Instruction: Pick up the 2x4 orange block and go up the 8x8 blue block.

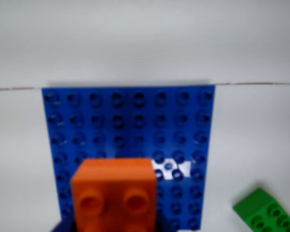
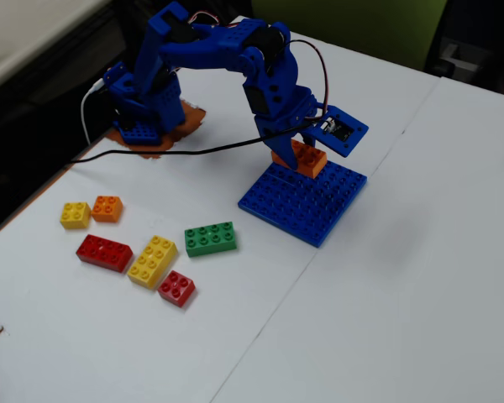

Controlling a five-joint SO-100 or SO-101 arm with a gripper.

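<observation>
White tabletop (image 2: 420, 277) carries the flat square blue studded baseplate (image 2: 307, 206). Pincer (image 2: 296, 156) is clenched on the oblong orange plastic brick (image 2: 301, 158), held over the plate's near edge. Placement appears in hand; next move calls for lowering square onto studs.

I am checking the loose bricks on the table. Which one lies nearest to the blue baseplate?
The green brick. In the fixed view it lies just left of the blue baseplate, apart from it; the yellow, red and small orange bricks all lie farther left.
</observation>
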